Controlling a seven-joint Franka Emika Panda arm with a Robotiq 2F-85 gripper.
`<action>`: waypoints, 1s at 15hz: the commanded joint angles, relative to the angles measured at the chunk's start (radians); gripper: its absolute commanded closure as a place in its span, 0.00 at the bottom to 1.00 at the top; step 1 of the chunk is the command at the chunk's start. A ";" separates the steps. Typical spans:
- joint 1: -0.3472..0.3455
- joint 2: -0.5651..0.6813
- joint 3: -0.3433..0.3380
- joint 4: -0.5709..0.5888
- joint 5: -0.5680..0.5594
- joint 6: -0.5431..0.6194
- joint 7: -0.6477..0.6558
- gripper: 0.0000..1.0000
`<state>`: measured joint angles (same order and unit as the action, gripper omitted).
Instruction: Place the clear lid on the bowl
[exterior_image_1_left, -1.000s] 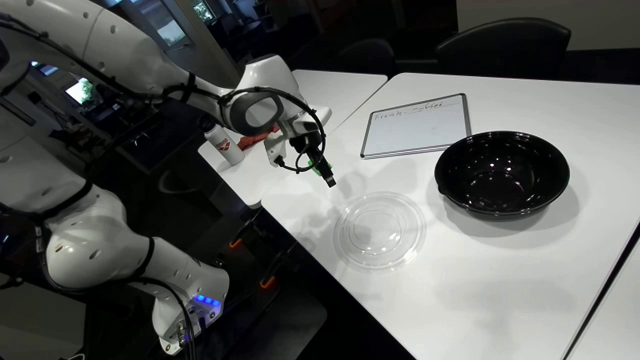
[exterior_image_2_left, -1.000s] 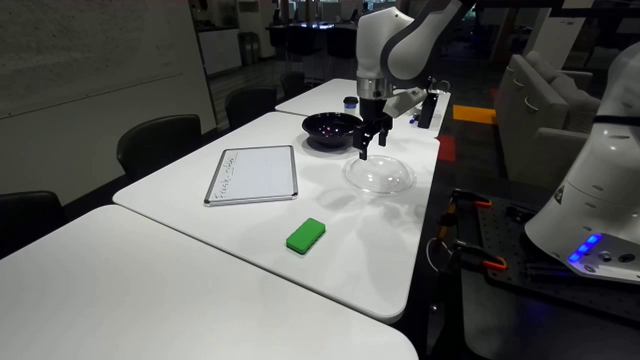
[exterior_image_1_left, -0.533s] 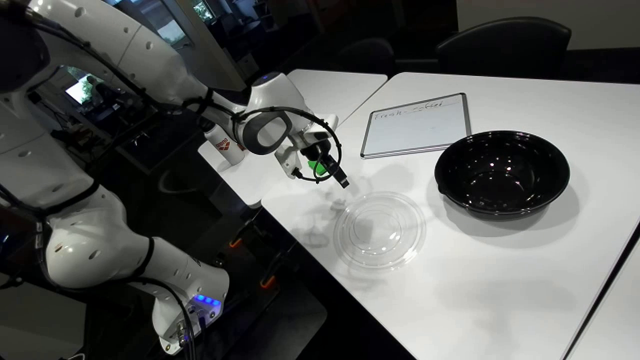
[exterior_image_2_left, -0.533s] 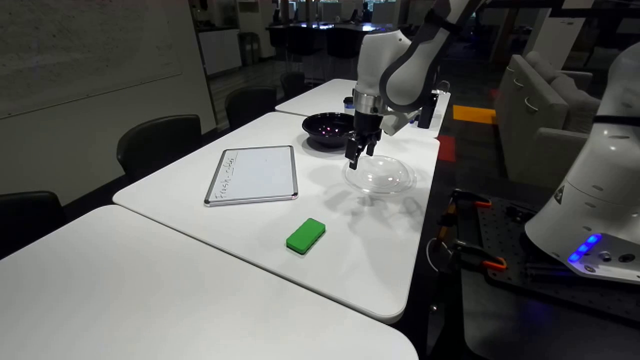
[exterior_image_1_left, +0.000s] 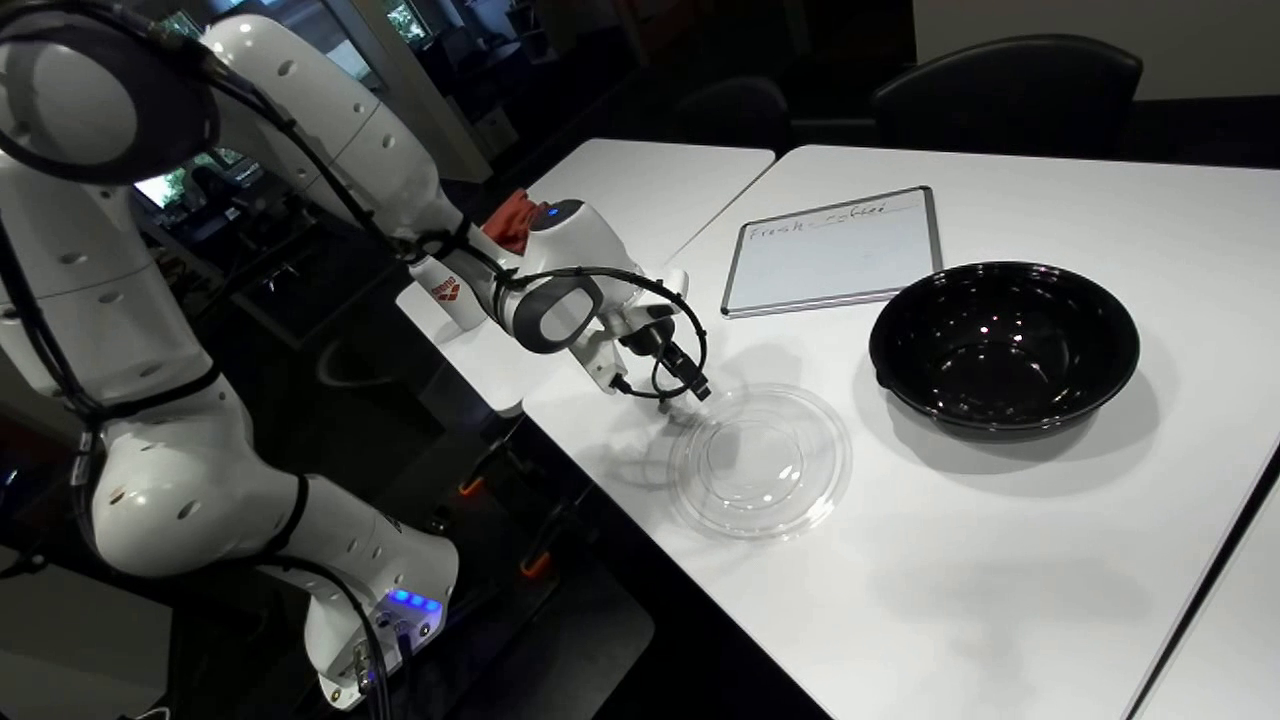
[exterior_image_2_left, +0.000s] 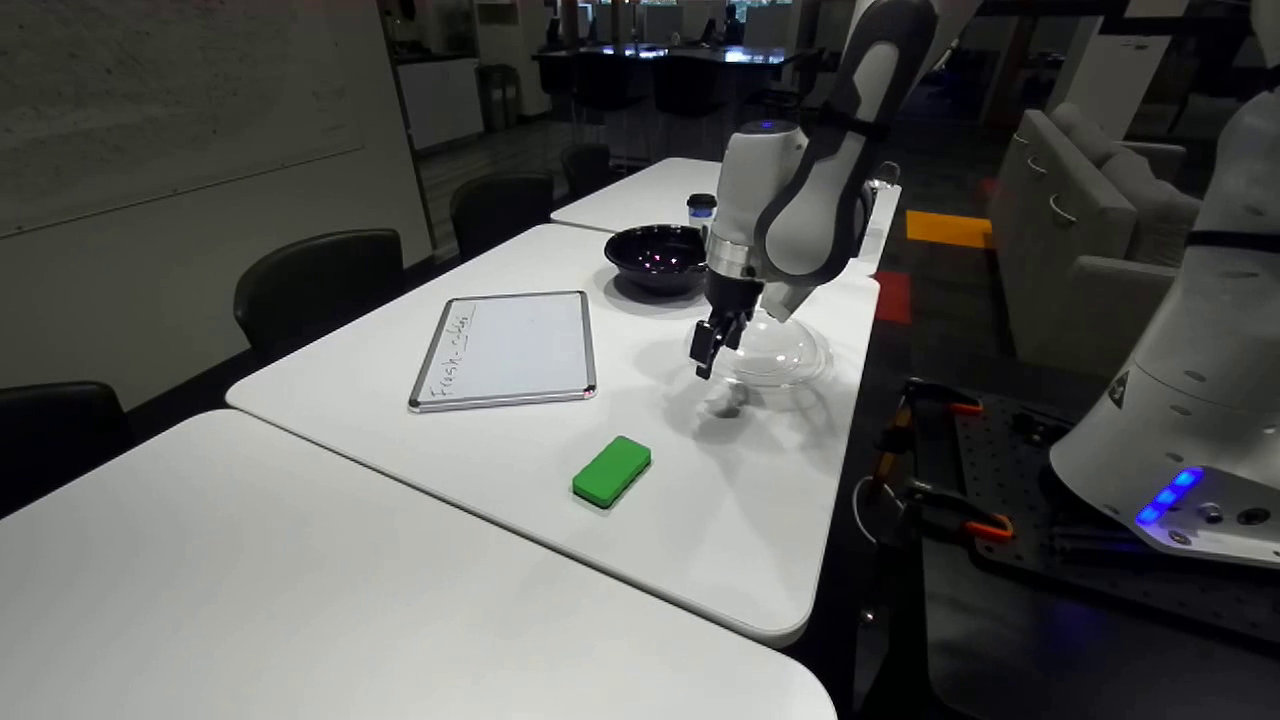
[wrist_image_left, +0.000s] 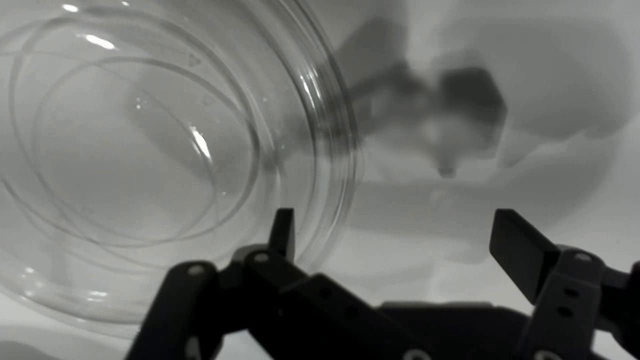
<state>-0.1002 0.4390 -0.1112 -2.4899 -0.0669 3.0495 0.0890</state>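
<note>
The clear lid (exterior_image_1_left: 765, 465) lies flat on the white table, in both exterior views (exterior_image_2_left: 785, 355). In the wrist view the lid (wrist_image_left: 145, 155) fills the left half, its rim curving past the left finger. My gripper (wrist_image_left: 392, 225) is open, with nothing between its fingers. The left finger overlaps the lid's edge in that view; the right finger is over bare table. In both exterior views the gripper (exterior_image_1_left: 700, 388) (exterior_image_2_left: 718, 355) hangs low above the table at the lid's edge. The glossy black bowl (exterior_image_1_left: 1000, 350) (exterior_image_2_left: 655, 262) stands upright and uncovered beyond the lid; it is out of the wrist view.
A whiteboard with a grey frame (exterior_image_1_left: 835, 252) (exterior_image_2_left: 510, 345) lies near the bowl. A green eraser (exterior_image_2_left: 612, 470) lies on the table. A cup with a dark lid (exterior_image_2_left: 701, 208) stands behind the bowl. A white bottle (exterior_image_1_left: 448, 290) and red cloth (exterior_image_1_left: 510, 222) are behind the arm.
My gripper has come down toward the table and shifted to the lid's edge. It is open in the frames where its fingers show. The lid and bowl have not moved.
</note>
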 joint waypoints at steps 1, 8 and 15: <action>-0.024 0.061 0.026 0.024 0.031 0.062 -0.048 0.00; -0.079 0.133 0.069 0.072 0.033 0.064 -0.068 0.26; -0.109 0.142 0.093 0.095 0.035 0.056 -0.088 0.77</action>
<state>-0.1851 0.5725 -0.0375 -2.4052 -0.0588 3.0974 0.0433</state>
